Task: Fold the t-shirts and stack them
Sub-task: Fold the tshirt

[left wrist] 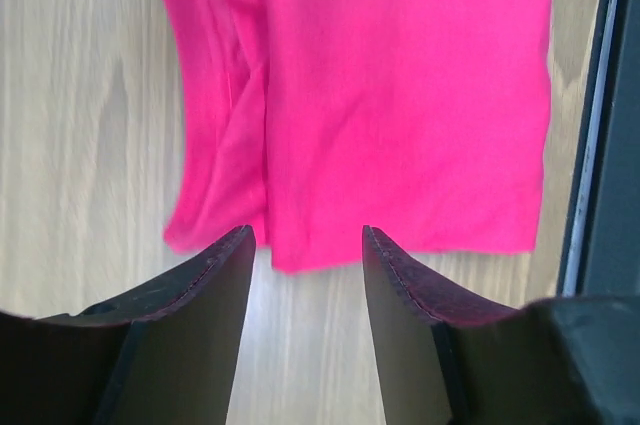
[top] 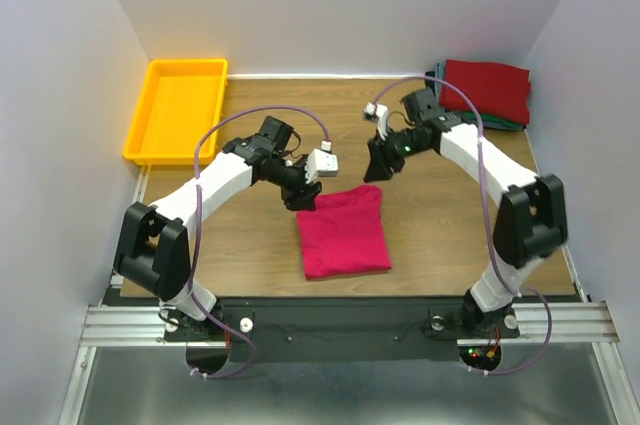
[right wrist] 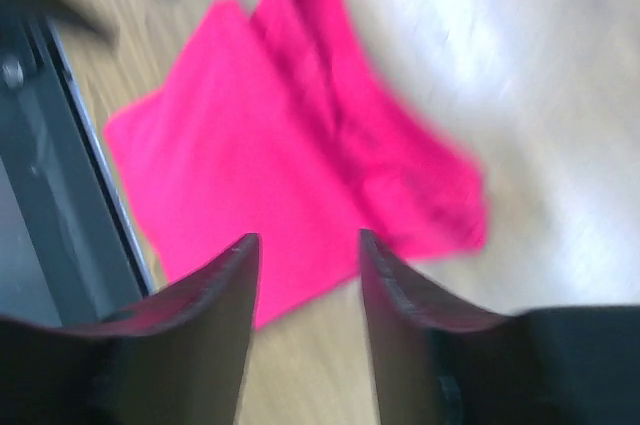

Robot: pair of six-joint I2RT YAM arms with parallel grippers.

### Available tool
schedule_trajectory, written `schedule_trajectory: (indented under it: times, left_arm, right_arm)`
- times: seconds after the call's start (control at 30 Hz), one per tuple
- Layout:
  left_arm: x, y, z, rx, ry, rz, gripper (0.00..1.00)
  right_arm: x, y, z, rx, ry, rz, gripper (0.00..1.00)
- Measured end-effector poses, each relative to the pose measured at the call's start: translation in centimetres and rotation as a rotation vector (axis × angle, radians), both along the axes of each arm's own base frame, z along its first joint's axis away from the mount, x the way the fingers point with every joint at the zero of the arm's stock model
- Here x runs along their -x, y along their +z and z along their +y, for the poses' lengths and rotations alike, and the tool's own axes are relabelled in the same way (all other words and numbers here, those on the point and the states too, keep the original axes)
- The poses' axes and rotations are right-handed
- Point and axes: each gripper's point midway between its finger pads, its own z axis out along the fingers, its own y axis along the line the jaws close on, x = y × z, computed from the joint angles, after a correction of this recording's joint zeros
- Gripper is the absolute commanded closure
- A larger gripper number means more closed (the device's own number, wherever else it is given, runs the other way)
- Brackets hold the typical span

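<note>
Pink shirt (top: 345,233) is lying folded flat on the table (top: 440,235), front middle. Left claw (left wrist: 305,240) hangs over its far left corner, right claw (right wrist: 305,245) sits just off the far right corner. Both are partly open, gripping nothing. The other folded shirts (top: 487,90) are stacked in the back right corner.
</note>
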Motion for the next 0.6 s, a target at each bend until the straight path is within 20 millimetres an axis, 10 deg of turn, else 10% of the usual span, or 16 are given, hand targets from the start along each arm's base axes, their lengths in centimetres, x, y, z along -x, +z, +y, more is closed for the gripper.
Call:
schedule_trajectory:
  times: [0.2, 0.37, 0.6]
  left_arm:
    - [0.2, -0.5, -3.8, -0.003, -0.061, -0.074, 0.41]
    - [0.2, -2.9, -5.8, -0.044, -0.09, -0.091, 0.45]
    - [0.0, -6.1, -6.2, -0.113, -0.091, -0.068, 0.51]
  right_arm:
    - [-4.9, -3.6, 2.9, -0.043, -0.02, 0.119, 0.59]
    - [-5.6, -8.3, 3.6, -0.023, -0.061, 0.258, 0.58]
    - [-6.0, -9.1, 5.0, -0.048, -0.07, 0.278, 0.58]
